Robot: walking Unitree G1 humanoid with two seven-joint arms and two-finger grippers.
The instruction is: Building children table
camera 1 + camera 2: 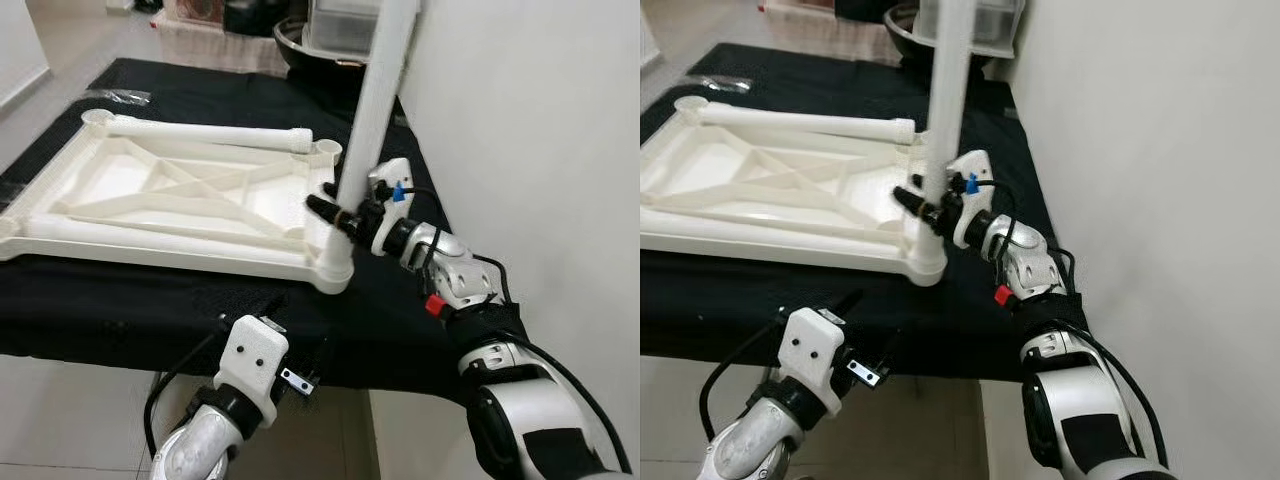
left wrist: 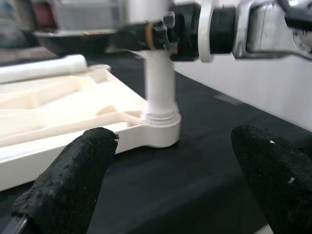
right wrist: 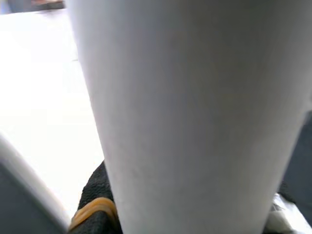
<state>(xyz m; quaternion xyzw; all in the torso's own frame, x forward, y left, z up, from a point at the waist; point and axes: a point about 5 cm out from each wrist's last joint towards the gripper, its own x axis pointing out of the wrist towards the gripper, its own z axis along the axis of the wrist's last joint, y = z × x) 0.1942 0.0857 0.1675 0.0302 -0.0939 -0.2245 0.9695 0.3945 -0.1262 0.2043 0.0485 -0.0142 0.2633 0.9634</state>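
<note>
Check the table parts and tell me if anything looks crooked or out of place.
The upright leg held by the right gripper leans slightly in its corner socket of the upturned tabletop, so it may not be fully seated. Another leg lies loose across the far edge.

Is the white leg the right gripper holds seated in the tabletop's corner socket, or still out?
Seated: the leg stands upright in the corner socket, right gripper around it.
</note>
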